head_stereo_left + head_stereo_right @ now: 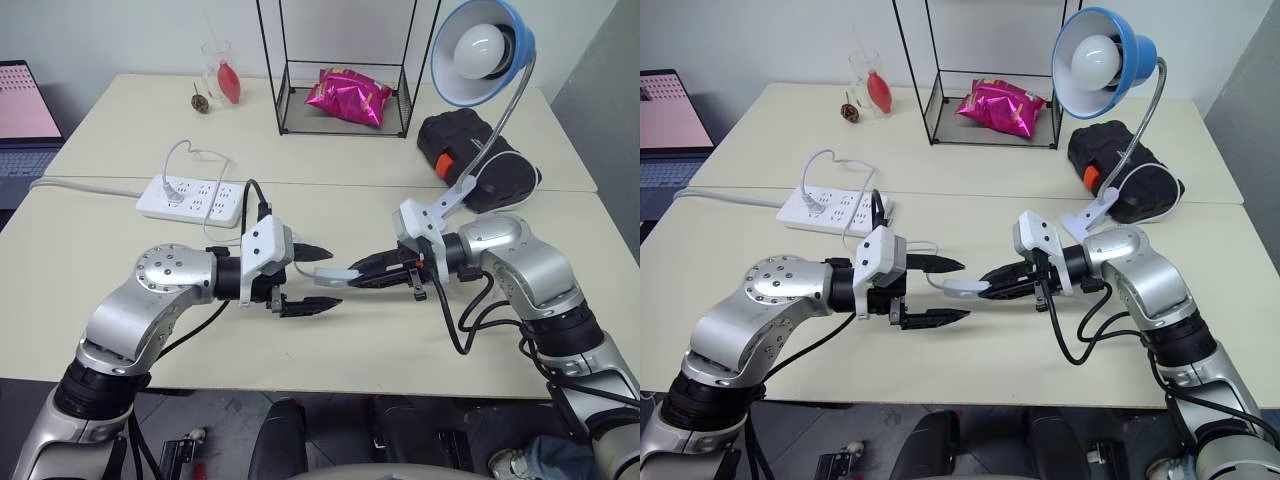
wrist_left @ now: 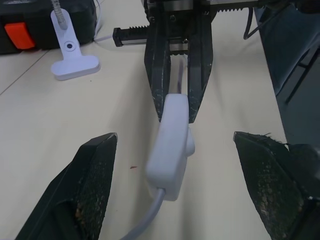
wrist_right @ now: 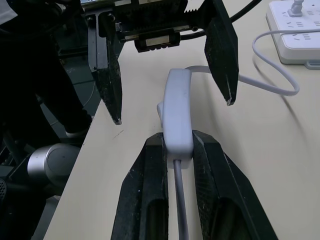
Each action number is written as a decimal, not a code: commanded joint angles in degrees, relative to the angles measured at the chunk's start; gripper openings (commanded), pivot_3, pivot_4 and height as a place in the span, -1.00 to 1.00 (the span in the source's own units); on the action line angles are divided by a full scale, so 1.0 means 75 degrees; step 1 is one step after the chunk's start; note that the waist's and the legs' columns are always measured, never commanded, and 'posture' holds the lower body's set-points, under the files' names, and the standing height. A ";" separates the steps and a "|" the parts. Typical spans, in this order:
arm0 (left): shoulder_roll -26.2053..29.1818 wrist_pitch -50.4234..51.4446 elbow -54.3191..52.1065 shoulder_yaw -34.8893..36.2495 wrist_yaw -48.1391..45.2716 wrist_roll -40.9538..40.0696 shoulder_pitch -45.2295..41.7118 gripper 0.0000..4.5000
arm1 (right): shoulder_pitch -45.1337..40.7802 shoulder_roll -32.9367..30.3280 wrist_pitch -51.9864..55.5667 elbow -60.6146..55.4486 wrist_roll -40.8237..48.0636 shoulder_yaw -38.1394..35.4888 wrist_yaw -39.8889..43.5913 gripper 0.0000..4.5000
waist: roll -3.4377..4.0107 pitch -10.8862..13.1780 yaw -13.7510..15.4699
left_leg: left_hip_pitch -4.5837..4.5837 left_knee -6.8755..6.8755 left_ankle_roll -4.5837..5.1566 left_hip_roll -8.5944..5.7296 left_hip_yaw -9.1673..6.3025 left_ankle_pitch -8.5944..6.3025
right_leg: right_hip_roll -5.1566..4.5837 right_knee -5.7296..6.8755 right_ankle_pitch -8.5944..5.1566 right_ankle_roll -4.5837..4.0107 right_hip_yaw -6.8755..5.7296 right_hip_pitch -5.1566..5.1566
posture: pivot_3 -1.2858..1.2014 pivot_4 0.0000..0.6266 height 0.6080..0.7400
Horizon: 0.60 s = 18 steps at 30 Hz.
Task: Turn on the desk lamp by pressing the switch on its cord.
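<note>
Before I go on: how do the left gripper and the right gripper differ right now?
The left gripper stands wide open with nothing between its black fingers; the right gripper is shut on the small white oblong switch. The left one's fingers flank the switch's free end without touching it; the right one clamps the other end, where the thin white cord leaves. Both point inward toward each other above the beige table.

Both arms reach inward over the table, forearms bent at the elbows so the two grippers face each other tip to tip. The left gripper (image 1: 318, 276) points toward the robot's right and slightly downward, its two black fingers spread wide apart (one above the other in the head views). The right gripper (image 1: 352, 271) points toward the robot's left, fingers pinched together on the switch (image 3: 178, 119), held above the table.
</note>
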 commanded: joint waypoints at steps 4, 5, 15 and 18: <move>-0.0113 -0.0090 0.0088 -0.0009 -0.0098 -0.0002 -0.0184 0.73 | -0.0066 -0.0102 0.0004 -0.0340 0.0230 -0.0190 -0.0015 -0.85 | 0.0000 0.0000 -0.0001 | 0.0000 0.0000 0.0000 0.0000 0.0000 0.0000 | 0.0000 0.0000 0.0000 0.0000 0.0000 0.0000 | 0.03 -0.52 1.00; -0.0102 -0.0109 0.0096 -0.0007 -0.0128 -0.0001 -0.0174 0.64 | -0.0068 -0.0103 0.0007 -0.0344 0.0237 -0.0191 -0.0017 -0.85 | 0.0000 0.0000 -0.0001 | 0.0000 0.0000 0.0000 0.0000 0.0000 0.0000 | 0.0000 0.0000 0.0000 0.0000 0.0000 0.0000 | 0.03 -0.52 1.00; -0.0077 -0.0479 0.0422 -0.0133 -0.0295 0.0354 -0.0156 -0.27 | -0.0058 -0.0110 -0.0034 -0.0385 0.0220 -0.0158 -0.0017 -0.85 | 0.0000 0.0000 0.0000 | 0.0000 0.0000 0.0000 0.0000 0.0000 0.0000 | 0.0000 0.0000 0.0000 0.0000 -0.0001 0.0000 | 0.03 -0.52 1.00; -0.0123 -0.0610 0.0542 -0.0190 -0.0308 0.0487 -0.0212 -0.51 | -0.0052 -0.0121 -0.0052 -0.0401 0.0226 -0.0148 -0.0014 -0.85 | 0.0000 0.0000 0.0000 | 0.0000 0.0000 0.0000 0.0000 0.0000 0.0000 | 0.0000 0.0000 0.0000 0.0000 0.0000 0.0000 | 0.03 -0.52 1.00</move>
